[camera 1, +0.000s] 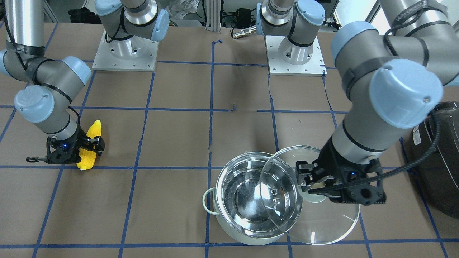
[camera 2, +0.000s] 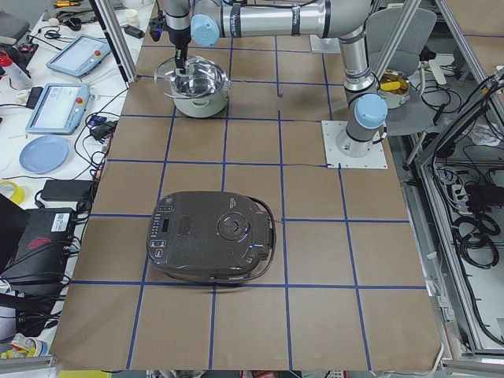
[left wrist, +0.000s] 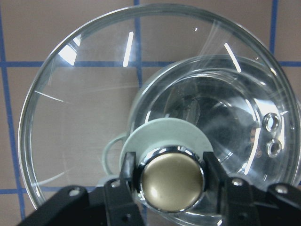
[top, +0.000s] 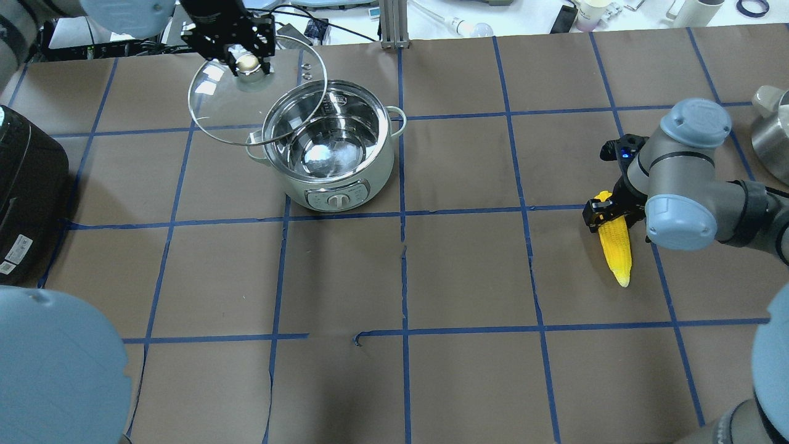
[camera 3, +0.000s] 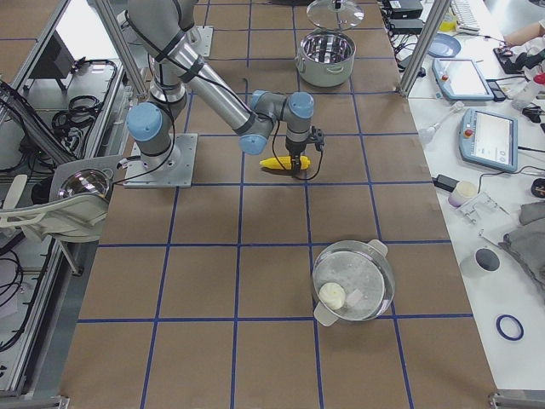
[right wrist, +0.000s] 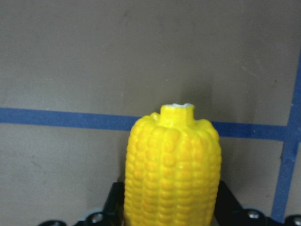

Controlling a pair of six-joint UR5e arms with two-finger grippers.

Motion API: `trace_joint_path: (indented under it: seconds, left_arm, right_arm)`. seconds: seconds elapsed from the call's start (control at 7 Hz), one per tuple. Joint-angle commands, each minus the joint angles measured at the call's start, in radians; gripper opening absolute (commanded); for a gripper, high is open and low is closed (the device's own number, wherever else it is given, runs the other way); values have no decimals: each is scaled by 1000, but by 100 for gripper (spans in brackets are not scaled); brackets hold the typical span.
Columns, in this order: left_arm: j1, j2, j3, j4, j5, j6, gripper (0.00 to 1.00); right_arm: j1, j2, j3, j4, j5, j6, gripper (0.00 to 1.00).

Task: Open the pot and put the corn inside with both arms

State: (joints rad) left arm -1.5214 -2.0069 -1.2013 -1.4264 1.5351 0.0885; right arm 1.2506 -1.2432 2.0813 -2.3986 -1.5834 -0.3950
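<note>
The steel pot (top: 333, 154) with pale-green handles stands open left of the middle of the table; it also shows in the front view (camera 1: 251, 200). My left gripper (top: 246, 60) is shut on the gold-capped knob (left wrist: 169, 181) of the glass lid (top: 222, 105). It holds the lid tilted, above and partly beside the pot rim. The yellow corn (top: 616, 250) lies on the table at the right. My right gripper (top: 607, 213) is closing on its blunt end, with a finger on each side of the cob (right wrist: 171, 165).
A large dark appliance (top: 28, 191) sits at the table's left edge. A second steel pot (camera 3: 353, 281) stands at the right end. The arm base plates (camera 1: 125, 53) lie at the robot's side of the table. Blue tape lines grid the brown surface.
</note>
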Motion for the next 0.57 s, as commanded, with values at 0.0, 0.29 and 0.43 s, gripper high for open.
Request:
trace_joint_path:
  seconds: [0.0, 0.29, 0.43]
  left_arm:
    - [165, 17, -81, -14, 10, 292, 0]
    - [332, 13, -260, 229, -7, 494, 0]
    - [358, 20, -364, 345, -38, 529, 0]
  right_arm:
    - [0, 1, -9, 6, 23, 5, 35]
    - [19, -22, -62, 25, 42, 22, 28]
    - [53, -34, -129, 100, 74, 22, 27]
